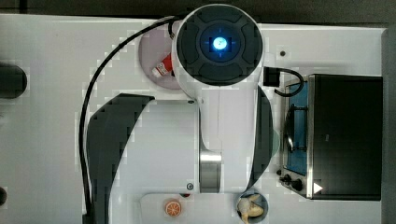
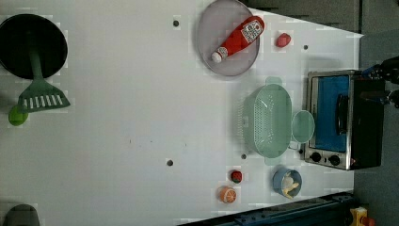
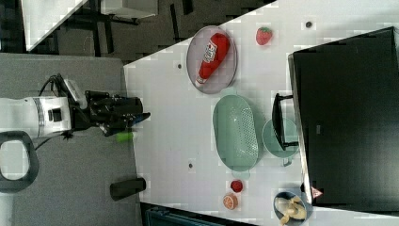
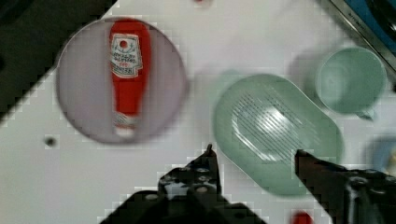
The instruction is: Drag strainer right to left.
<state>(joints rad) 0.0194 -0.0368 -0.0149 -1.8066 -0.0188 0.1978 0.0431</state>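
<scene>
Up close, gripper [image 4: 254, 151] low in the wrist view, fingers spread wide, nothing between them, high above table [image 2: 122, 94]. Strainer [image 4: 275, 133] just past the fingertips, centre-right of frame. In the left view strainer [image 2: 268, 120] sits right of centre, cup [image 2: 302, 126] touching its right side, toaster oven [image 2: 343, 120] beyond. Plate [image 2: 228, 40] with ketchup bottle [image 2: 237, 37] upper middle. Best bet: descend onto the rim on the side away from the cup, pinch the wall, drag low toward the left view's open left, clear of the plate.
</scene>
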